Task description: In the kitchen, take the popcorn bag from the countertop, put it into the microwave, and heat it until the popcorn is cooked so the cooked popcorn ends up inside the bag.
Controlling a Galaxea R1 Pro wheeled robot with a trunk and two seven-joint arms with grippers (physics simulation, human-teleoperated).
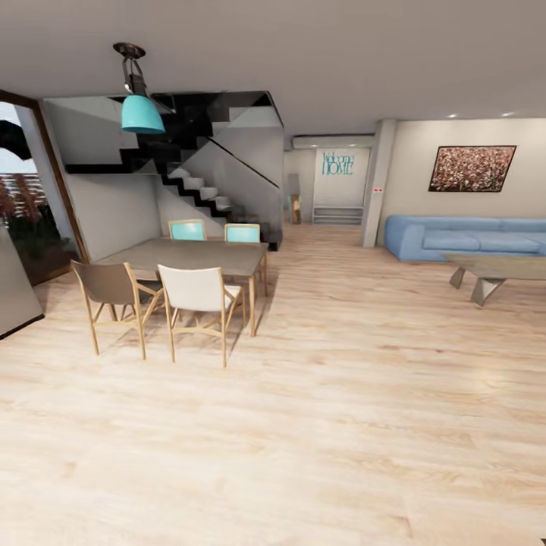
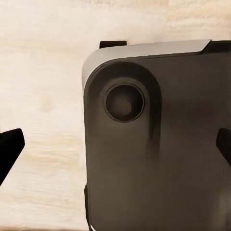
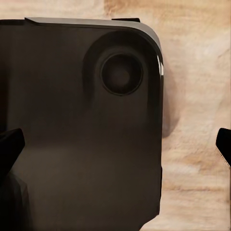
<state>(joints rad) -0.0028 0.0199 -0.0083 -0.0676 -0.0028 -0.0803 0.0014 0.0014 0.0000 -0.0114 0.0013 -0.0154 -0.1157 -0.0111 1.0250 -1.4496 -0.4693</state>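
The popcorn bag lies somewhere beyond this dining table (image 1: 199,255) and sofa (image 1: 462,236), so neither arm is nearer; the left gripper (image 2: 115,144) and right gripper (image 3: 115,144) both hang wide open and empty above the robot's dark base (image 2: 159,159).

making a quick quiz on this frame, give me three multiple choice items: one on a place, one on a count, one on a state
1. Where does the sofa stand?
A. under the staircase
B. against the right wall below the painting
C. beside the dining table

2. How many chairs stand at the dining table?
A. two
B. four
C. six

3. How do the left gripper's fingers stand?
A. apart, holding nothing
B. shut on a bag
C. shut on a chair leg

Key: 1 B, the blue sofa sits under the painting. 2 B, two teal chairs behind, one brown and one white in front. 3 A, dark tips at opposite picture edges.
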